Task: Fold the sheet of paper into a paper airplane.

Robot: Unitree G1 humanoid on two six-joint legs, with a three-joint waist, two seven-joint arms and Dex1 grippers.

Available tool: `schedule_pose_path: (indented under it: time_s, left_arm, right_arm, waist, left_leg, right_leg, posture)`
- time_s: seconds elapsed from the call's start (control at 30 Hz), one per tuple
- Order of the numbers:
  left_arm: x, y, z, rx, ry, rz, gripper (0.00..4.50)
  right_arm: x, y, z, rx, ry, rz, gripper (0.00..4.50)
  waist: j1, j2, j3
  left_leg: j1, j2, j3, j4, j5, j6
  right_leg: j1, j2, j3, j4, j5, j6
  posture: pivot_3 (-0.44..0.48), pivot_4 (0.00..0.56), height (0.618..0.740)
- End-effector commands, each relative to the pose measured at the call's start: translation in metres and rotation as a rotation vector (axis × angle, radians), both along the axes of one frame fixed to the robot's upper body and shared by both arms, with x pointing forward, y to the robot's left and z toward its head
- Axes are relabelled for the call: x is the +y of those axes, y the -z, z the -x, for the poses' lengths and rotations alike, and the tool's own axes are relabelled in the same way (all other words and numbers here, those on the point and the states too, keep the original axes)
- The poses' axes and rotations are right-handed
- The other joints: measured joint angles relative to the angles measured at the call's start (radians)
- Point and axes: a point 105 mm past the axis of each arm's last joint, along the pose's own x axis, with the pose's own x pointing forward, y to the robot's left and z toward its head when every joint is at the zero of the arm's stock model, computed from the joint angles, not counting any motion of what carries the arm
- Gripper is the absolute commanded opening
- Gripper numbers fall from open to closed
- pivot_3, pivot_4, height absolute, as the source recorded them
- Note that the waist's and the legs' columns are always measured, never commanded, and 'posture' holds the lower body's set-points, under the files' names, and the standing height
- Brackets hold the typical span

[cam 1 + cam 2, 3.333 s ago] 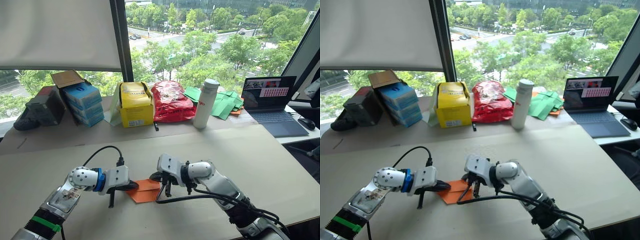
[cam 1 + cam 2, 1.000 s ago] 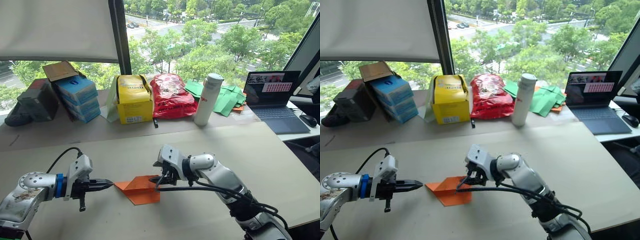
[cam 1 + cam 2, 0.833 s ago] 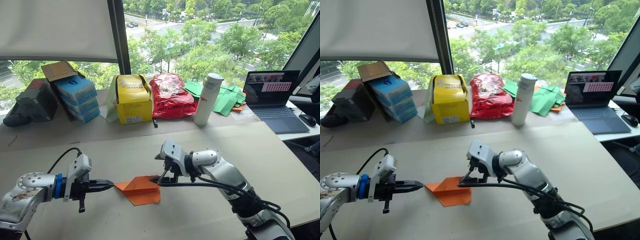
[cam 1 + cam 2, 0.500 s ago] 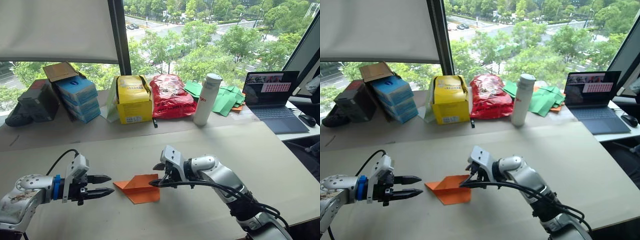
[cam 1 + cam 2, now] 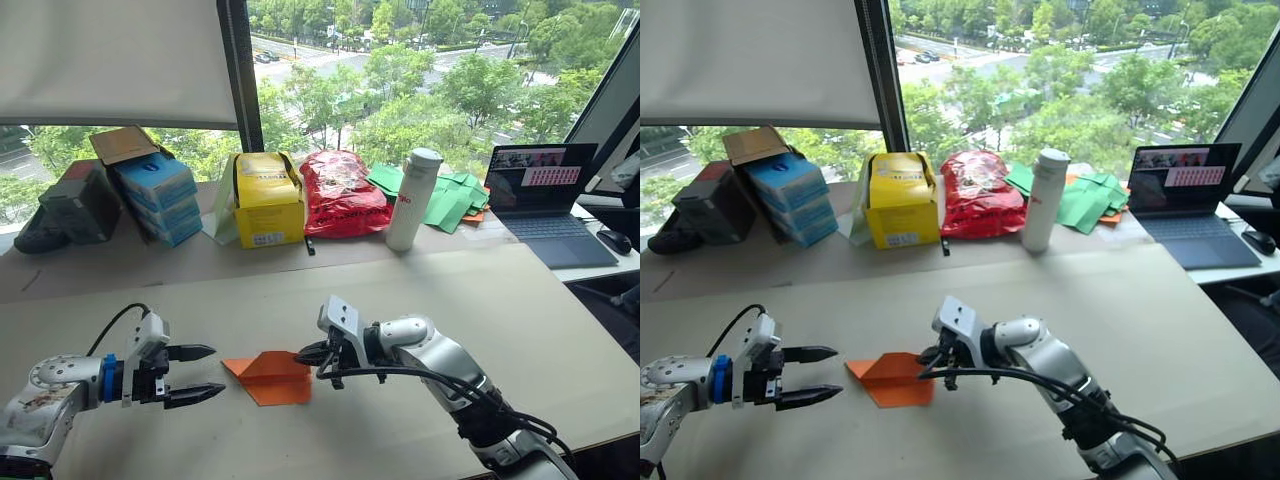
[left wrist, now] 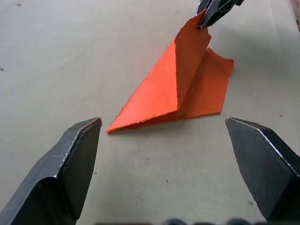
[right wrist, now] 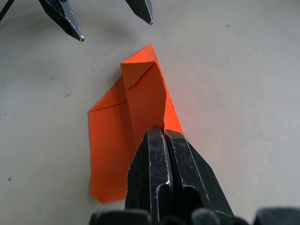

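Note:
The sheet of paper (image 5: 268,377) lies on the table as a small orange pointed wedge with layered flaps, shaped like a paper airplane, its sharp tip toward my left. One flap (image 6: 190,51) stands up along the middle. My right gripper (image 5: 306,356) is shut on the rear edge of that raised flap, as the right wrist view shows (image 7: 161,135). Just off the tip, my left gripper (image 5: 203,372) stands wide open with its fingers (image 6: 75,157) either side of the wedge's line, touching nothing.
Along the window at the back stand blue boxes (image 5: 160,198), a yellow box (image 5: 268,205), a red plastic bag (image 5: 343,198), a white bottle (image 5: 412,200), green paper pieces (image 5: 448,203) and a laptop (image 5: 545,195). The beige tabletop (image 5: 520,320) stretches wide to the right.
My left gripper has opened wide and sits slightly back from the wedge's tip. My right gripper has shut on the raised flap at the rear.

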Motion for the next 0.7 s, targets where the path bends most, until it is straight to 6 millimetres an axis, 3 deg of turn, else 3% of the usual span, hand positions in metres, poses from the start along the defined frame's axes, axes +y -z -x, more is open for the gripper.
schedule_pose_path:
  time_s: [0.03, 0.27, 0.43, 0.53, 0.57, 0.63, 0.7]
  left_arm:
    - [0.002, -0.027, -0.017, -0.074, -0.064, 0.108, 4.50]
    - [0.003, -0.072, -0.039, -0.103, -0.151, 0.325, 4.50]
    - [-0.012, -0.095, -0.043, -0.110, -0.160, 0.374, 4.50]
    - [-0.023, -0.101, -0.043, -0.105, -0.155, 0.378, 4.50]
    - [-0.030, -0.102, -0.042, -0.098, -0.146, 0.375, 4.50]
    - [-0.040, -0.103, -0.040, -0.087, -0.129, 0.365, 4.50]
    - [-0.044, -0.103, -0.039, -0.080, -0.123, 0.353, 4.50]
  right_arm:
    - [0.004, -0.034, -0.012, -0.215, 0.032, -0.099, 0.04]
    - [0.000, -0.061, -0.029, -0.618, 0.138, -0.087, 0.04]
    - [0.001, -0.068, -0.028, -0.907, 0.132, -0.039, 0.04]
    - [0.003, -0.054, -0.017, -1.081, 0.024, 0.030, 0.04]
    - [0.004, -0.040, -0.010, -1.148, -0.062, 0.081, 0.04]
    - [0.000, -0.015, -0.001, -1.163, -0.180, 0.142, 0.04]
    - [-0.002, -0.005, 0.003, -1.132, -0.225, 0.152, 0.04]
  waist:
    - [0.001, 0.000, 0.000]
    - [0.000, -0.001, 0.000]
    - [-0.001, -0.001, 0.000]
    - [-0.001, -0.001, 0.000]
    - [-0.001, -0.001, 0.000]
    - [0.000, -0.002, 0.000]
    - [-0.001, -0.003, 0.000]
  left_leg:
    - [0.000, 0.000, 0.000, 0.001, 0.000, 0.000]
    - [0.000, -0.001, 0.000, 0.009, 0.000, 0.000]
    - [0.000, -0.002, 0.000, 0.010, 0.000, 0.000]
    - [0.000, -0.002, 0.000, 0.010, 0.000, -0.001]
    - [0.000, -0.002, 0.000, 0.010, 0.000, -0.001]
    - [0.000, -0.003, 0.000, 0.010, 0.000, -0.001]
    - [0.000, -0.003, 0.000, 0.010, 0.000, -0.001]
  right_leg:
    - [0.000, 0.000, 0.000, 0.001, 0.000, 0.000]
    - [0.001, 0.001, -0.005, 0.006, 0.000, 0.000]
    - [0.000, 0.000, -0.005, 0.007, 0.000, 0.000]
    - [0.000, 0.000, -0.005, 0.007, 0.000, 0.000]
    - [0.001, 0.000, -0.005, 0.007, 0.000, 0.000]
    - [0.001, 0.001, -0.004, 0.007, 0.000, 0.000]
    - [0.001, 0.001, -0.005, 0.007, 0.000, 0.000]
  posture:
    - [0.000, 0.150, 0.740]
    - [0.000, 0.150, 0.740]
    - [0.000, 0.150, 0.740]
    - [0.000, 0.150, 0.740]
    - [0.000, 0.150, 0.740]
    - [0.000, 0.150, 0.740]
    - [0.000, 0.150, 0.740]
